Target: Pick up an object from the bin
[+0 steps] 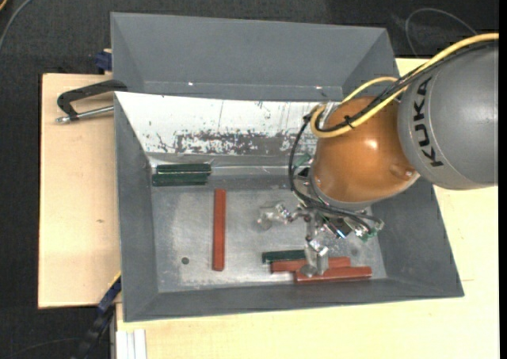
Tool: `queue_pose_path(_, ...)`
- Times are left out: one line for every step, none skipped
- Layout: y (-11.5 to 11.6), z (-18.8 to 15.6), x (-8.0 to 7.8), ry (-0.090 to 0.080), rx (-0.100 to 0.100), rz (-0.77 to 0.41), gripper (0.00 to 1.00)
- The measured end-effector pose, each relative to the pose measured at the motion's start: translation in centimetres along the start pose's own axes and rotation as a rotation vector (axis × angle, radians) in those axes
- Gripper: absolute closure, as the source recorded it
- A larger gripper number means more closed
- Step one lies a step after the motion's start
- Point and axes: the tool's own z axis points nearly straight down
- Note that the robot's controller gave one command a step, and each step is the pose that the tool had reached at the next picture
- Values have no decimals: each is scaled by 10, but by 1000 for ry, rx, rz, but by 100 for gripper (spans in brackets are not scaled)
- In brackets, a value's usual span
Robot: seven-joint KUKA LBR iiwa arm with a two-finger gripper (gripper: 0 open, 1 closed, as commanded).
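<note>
In the camera view I see the grey metal bin (238, 56) from above, and my arm (463, 124) comes into it from the right side. The round orange cover (356, 161) on the wrist hangs over the right half of the bin floor, and a yellow cable (444, 60) runs over it up to the arm.

Under the cover, the gripper (317, 254) points down to the front right part of the floor. Its tip is at the left end of a flat red bar (348, 273), which lies lengthwise along the front wall. I cannot tell if the tip touches the bar or is only just above it. I also cannot tell from here if the gripper is spread or closed, because the shiny parts of it overlap each other.

A short dark green bar (281, 257) lies just beside the left end of the red bar, parallel to it and a little further from the front wall.

Well apart to the left, a long thin red stick (218, 231) lies on the floor and points from front to back. A longer dark green bar (182, 174) lies at the back left, against the foot of the back wall. Near the front left there is a small dark spot (185, 261) on the floor.
</note>
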Motion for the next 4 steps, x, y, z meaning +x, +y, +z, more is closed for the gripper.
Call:
queue_pose_path(-17,15,5,2,0,185,0)
queue_pose_path(-17,34,9,3,-1,195,0)
queue_pose_path(-44,56,30,2,-1,348,0)
queue_pose_path(-122,55,26,-7,9,278,0)
